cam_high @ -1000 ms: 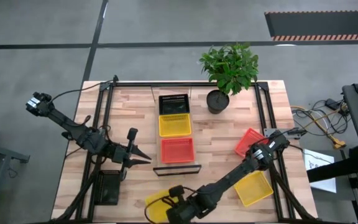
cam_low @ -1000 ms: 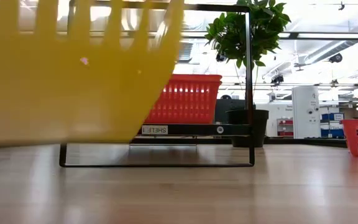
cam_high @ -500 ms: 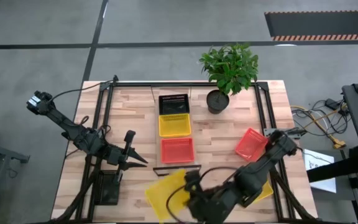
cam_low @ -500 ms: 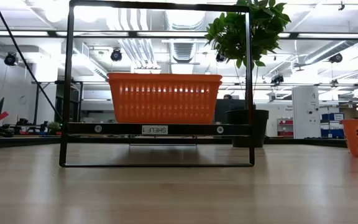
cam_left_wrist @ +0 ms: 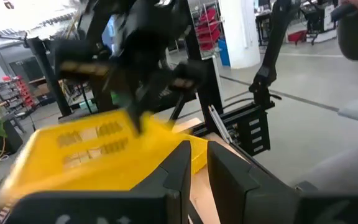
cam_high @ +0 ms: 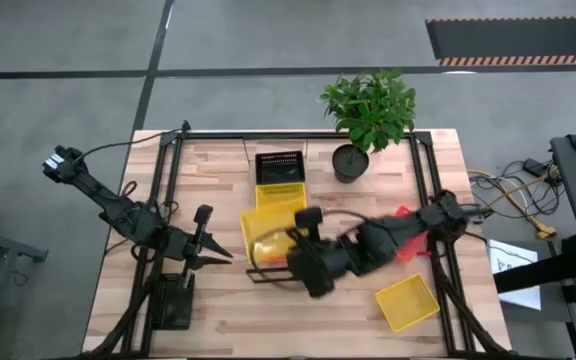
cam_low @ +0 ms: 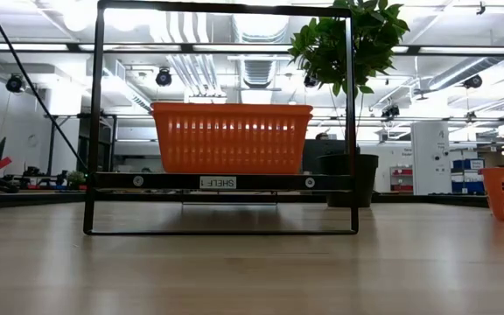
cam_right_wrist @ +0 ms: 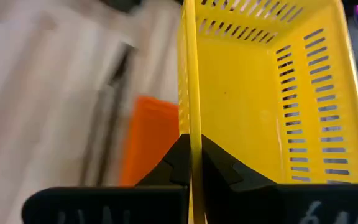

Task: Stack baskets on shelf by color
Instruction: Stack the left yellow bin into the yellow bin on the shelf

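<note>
wood table (cam_high: pixel 228 310) | right gripper (cam_right_wrist: pixel 190 163) pinching yellow basket (cam_right_wrist: pixel 253 93) | grey floor (cam_high: pixel 68 50)

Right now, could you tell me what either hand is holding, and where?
The right hand pinches a yellow basket by its side wall's rim; the left hand holds nothing.

yellow slotted basket (cam_right_wrist: pixel 260 106), orange basket (cam_low: pixel 232 137)

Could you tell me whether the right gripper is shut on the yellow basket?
Yes: the right gripper is shut on the yellow basket, its wall pinched between the fingers.
</note>
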